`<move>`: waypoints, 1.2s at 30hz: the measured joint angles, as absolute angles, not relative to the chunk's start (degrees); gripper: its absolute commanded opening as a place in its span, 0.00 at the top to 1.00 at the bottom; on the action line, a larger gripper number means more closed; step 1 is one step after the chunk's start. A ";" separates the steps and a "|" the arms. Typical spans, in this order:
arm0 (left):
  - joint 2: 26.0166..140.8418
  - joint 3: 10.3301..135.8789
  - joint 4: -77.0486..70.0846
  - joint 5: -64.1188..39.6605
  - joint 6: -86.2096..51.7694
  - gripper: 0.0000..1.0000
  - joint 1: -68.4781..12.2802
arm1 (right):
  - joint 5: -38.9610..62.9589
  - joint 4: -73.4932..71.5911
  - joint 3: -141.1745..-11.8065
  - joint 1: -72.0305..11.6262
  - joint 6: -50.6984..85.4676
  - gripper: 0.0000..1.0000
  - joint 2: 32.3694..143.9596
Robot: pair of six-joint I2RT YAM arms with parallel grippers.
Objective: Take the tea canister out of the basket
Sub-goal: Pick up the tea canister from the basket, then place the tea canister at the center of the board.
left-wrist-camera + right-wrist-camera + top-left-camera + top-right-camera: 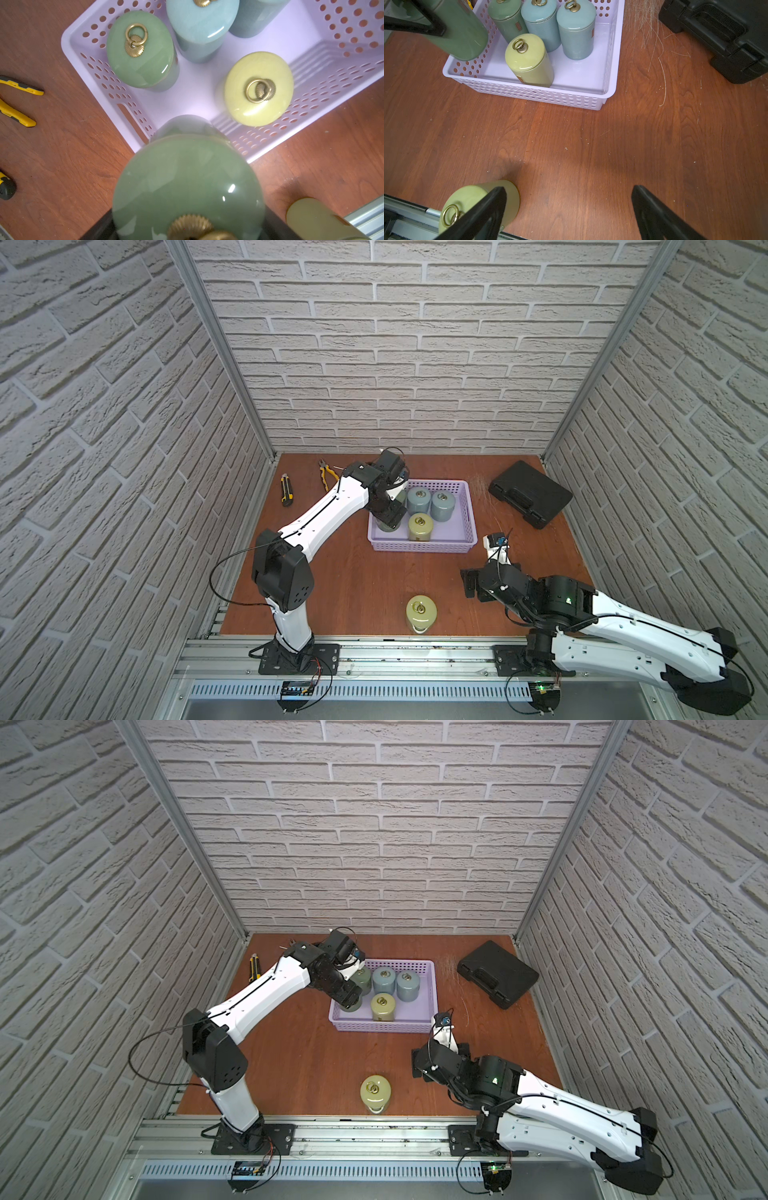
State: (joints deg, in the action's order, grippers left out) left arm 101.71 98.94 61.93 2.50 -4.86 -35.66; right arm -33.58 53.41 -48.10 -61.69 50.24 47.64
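Canister lift: green tea canister hangs tilted over the basket corner, upper left of frame. Left gripper jaws clamp it wide, probably to clear the rim. Right gripper jaws gape, empty, beside the yellow canister on the table.

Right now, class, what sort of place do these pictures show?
Probably a robot test booth, not a real room: brick-pattern wall panels in a metal frame, robot arms bolted to a rail, a wooden table holding a basket.

I see a lavender hole-dotted basket, a sage-green canister, pale-blue canisters, a yellow-green canister and a reddish wood-grain table.
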 measured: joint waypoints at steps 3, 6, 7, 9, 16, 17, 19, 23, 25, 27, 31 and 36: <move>100.07 98.21 61.89 2.52 -5.89 0.62 -35.86 | -33.78 53.36 -48.10 -61.60 49.69 0.01 49.19; 98.06 96.75 61.93 2.59 -6.76 0.63 -36.10 | -33.85 53.30 -48.31 -61.56 48.99 0.01 50.72; 97.34 96.12 61.93 2.57 -7.18 0.63 -36.21 | -33.85 53.21 -48.49 -61.52 48.84 0.01 51.13; 95.98 94.78 61.91 2.61 -7.79 0.63 -36.40 | -33.80 52.84 -48.77 -61.32 48.56 0.01 51.88; 91.68 89.34 61.60 2.83 -10.35 0.63 -37.91 | -32.86 51.90 -49.95 -60.42 47.48 0.01 54.26; 91.11 88.55 61.60 2.98 -10.68 0.63 -38.26 | -32.62 51.83 -50.17 -60.31 47.35 0.01 54.59; 90.02 87.13 61.41 3.27 -11.49 0.64 -39.05 | -32.10 51.77 -50.65 -60.16 47.11 0.01 55.22; 87.85 84.18 61.23 3.88 -12.93 0.64 -40.64 | -30.98 51.57 -51.64 -59.94 46.44 0.01 56.69; 86.87 82.72 61.06 4.27 -13.69 0.64 -41.47 | -30.50 51.46 -51.88 -59.79 46.11 0.01 57.34; 85.93 81.19 60.66 4.71 -14.37 0.64 -42.28 | -30.11 51.44 -52.05 -59.70 45.98 0.01 57.84; 83.57 77.67 59.44 5.50 -16.23 0.64 -44.01 | -29.50 51.42 -52.84 -59.51 45.50 0.01 58.70; 80.42 73.73 58.08 6.48 -18.63 0.64 -46.61 | -29.06 51.42 -53.69 -59.09 45.17 0.01 58.96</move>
